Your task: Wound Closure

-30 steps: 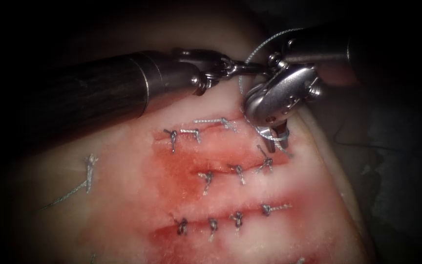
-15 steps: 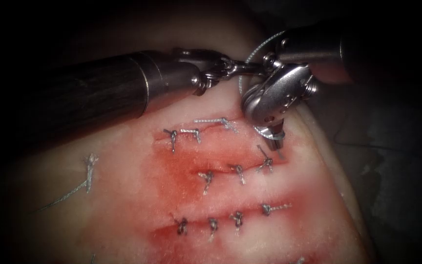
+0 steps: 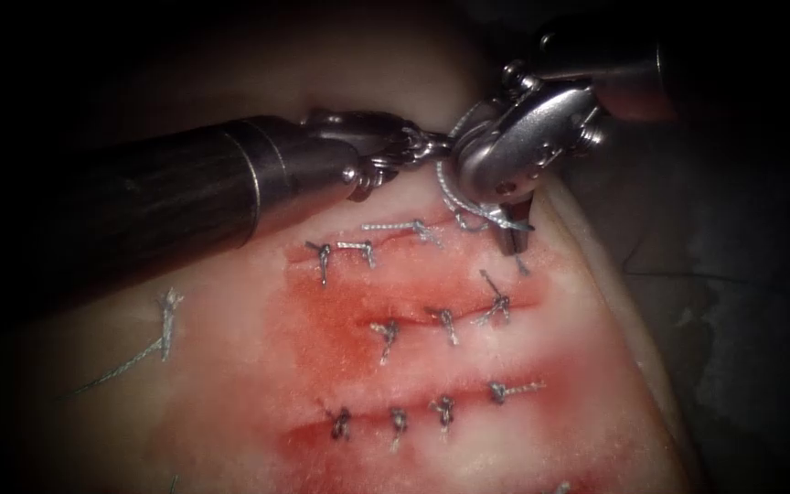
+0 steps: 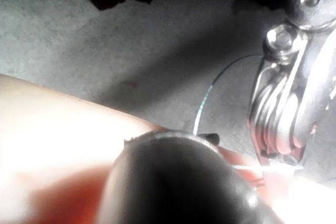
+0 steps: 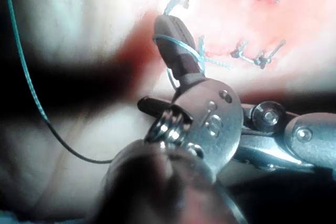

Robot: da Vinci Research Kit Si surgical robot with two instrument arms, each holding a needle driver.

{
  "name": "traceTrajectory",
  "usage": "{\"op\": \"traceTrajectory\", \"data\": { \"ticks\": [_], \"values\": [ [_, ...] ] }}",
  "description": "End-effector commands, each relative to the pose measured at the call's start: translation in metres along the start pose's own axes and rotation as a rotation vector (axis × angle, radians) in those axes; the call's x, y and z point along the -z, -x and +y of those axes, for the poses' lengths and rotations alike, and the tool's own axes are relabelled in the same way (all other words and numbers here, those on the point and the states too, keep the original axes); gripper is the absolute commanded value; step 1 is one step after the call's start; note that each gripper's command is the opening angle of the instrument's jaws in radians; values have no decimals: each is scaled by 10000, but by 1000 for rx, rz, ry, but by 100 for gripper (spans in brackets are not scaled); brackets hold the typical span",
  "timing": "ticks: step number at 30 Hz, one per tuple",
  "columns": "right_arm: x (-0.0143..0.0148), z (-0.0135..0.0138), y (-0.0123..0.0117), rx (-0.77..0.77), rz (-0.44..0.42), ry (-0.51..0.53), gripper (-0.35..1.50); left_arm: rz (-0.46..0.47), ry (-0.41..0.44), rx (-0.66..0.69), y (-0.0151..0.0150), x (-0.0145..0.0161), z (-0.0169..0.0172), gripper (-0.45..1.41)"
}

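The tissue point(image 3: 258, 366) carries three cuts crossed by knotted stitches, the top one point(image 3: 395, 230) nearest the tools. My right tool point(image 3: 512, 240) reaches in from the upper right with its jaws shut and pointing down, just above the right end of the top cut. Thread point(image 3: 482, 220) is looped round those jaws, seen wound on them point(image 5: 181, 43) in the right wrist view. I cannot tell whether their tip grips anything. My left tool point(image 3: 439, 144) lies across from the left. Its thin jaws are shut on the thread beside the right tool's wrist point(image 4: 289, 93).
Red fluid point(image 3: 331, 311) stains the tissue around the cuts. A single stitch with a long loose thread end point(image 3: 130, 364) sits far left. The tissue's right edge point(image 3: 614, 302) drops to dark cloth point(image 3: 733, 302). A slack run of thread point(image 5: 21, 72) hangs over the pale tissue.
My right tool has risen and swung up, lifting its jaws off the tissue with the thread loop still round them. The left tool has drawn back slightly to the left.
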Motion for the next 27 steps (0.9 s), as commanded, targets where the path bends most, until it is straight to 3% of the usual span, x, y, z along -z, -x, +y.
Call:
{"op": "traceTrajectory", "data": {
  "ticks": [1,8,15,21,27],
  "values": [
    [7,-4,-6,-19,3,-30,-35,0,1,-3,12,-5,2,-45],
    [12,2,-10,-89,27,-118,-35,3,-1,-8,9,2,-4,-45],
    [15,8,-18,-271,49,-220,-35,30,23,-13,1,14,-12,-45],
    [15,13,-28,-407,12,-337,-35,88,110,-28,-7,40,-14,-45],
    [13,15,-30,-573,-52,-443,-35,115,135,-33,-14,49,-16,-45]
  ]
}}
